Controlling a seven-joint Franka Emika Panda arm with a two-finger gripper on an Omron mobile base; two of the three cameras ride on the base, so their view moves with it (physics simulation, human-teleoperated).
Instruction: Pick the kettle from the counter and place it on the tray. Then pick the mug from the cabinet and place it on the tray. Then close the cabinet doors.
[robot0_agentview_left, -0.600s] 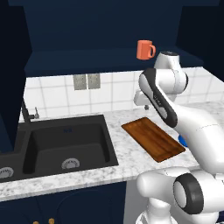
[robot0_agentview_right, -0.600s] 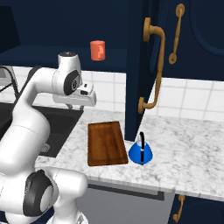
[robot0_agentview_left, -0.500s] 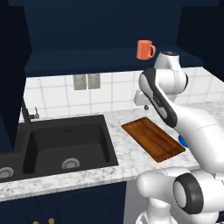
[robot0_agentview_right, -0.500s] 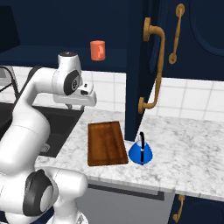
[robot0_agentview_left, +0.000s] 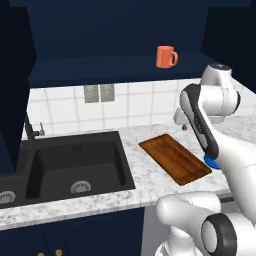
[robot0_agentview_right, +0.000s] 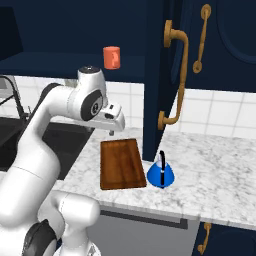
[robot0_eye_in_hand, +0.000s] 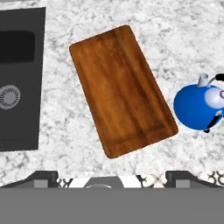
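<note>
The bright blue kettle stands on the speckled counter, just right of the brown wooden tray. From above, the hand view shows the kettle beside the bare tray. My gripper hangs open above the tray's far end, its tips wide apart with nothing between them. The orange-red mug sits on the dark shelf of the open cabinet, above and behind the tray. My arm hides most of the kettle in the left base view.
A black sink is set in the counter left of the tray, with a dark faucet behind it. An open navy cabinet door with a brass handle juts out above the kettle. A wall outlet sits on the tiles.
</note>
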